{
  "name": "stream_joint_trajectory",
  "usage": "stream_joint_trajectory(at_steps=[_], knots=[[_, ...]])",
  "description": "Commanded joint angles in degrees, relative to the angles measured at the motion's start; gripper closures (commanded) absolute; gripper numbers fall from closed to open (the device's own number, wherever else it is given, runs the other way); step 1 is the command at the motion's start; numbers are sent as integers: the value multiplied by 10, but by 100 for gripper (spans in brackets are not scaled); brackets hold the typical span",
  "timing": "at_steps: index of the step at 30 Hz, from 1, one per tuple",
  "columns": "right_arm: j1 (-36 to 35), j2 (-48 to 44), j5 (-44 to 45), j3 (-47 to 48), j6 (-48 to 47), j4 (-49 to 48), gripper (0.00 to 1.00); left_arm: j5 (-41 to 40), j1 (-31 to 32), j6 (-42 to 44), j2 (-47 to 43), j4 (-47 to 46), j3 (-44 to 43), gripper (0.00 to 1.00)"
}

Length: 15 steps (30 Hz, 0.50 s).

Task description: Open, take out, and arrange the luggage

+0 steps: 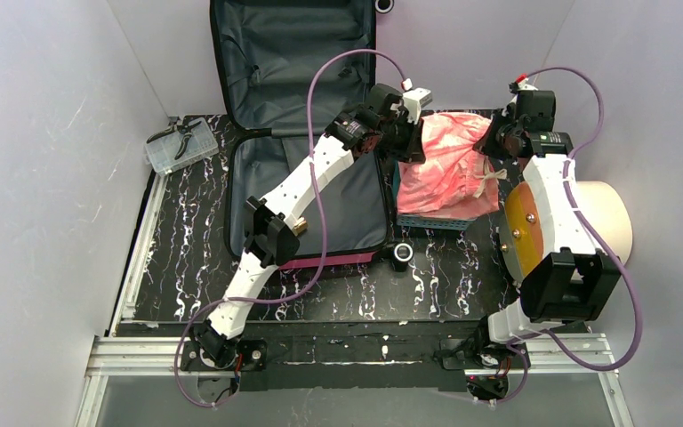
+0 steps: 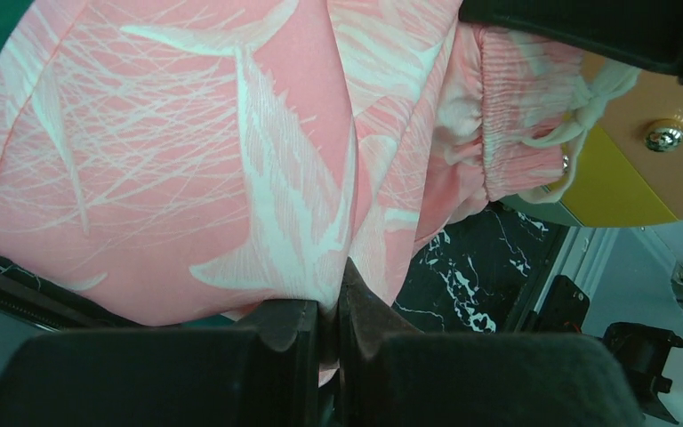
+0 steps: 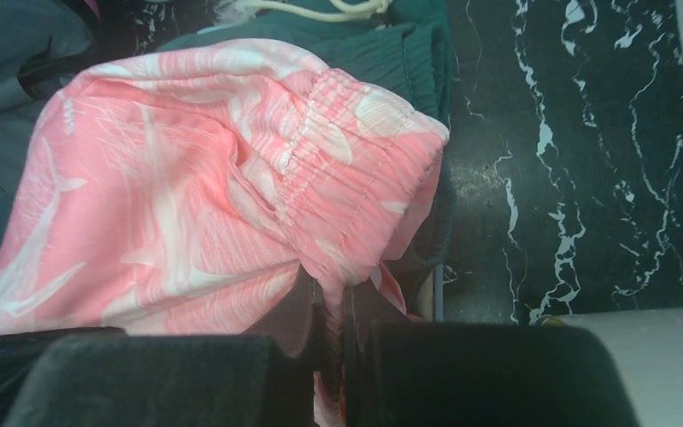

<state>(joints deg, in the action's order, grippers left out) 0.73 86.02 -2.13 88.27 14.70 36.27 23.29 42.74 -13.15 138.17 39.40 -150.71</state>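
Luggage (image 1: 262, 173) lay open left of the basket (image 1: 436, 222), nearly empty; left gripper (image 1: 413, 142) and right gripper (image 1: 489, 147) each pinched the shorts (image 1: 445, 160) above the basket, so arranging them seemingly remained

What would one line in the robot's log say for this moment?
luggage: open | left gripper: shut on pink shorts | right gripper: shut on pink shorts | pink shorts: over blue basket
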Motion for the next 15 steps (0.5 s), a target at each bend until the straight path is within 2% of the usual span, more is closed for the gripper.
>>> stream_joint_trajectory(at_steps=[1, 9, 15], knots=[[28, 27, -7, -24, 7, -102, 99, -39, -16, 9, -17, 3, 11, 100], [31, 97, -8, -7, 17, -154, 99, -105, -29, 54, 24, -34, 16, 100], [31, 133, 42, -8, -6, -174, 99, -136, -29, 99, 59, -67, 7, 100]])
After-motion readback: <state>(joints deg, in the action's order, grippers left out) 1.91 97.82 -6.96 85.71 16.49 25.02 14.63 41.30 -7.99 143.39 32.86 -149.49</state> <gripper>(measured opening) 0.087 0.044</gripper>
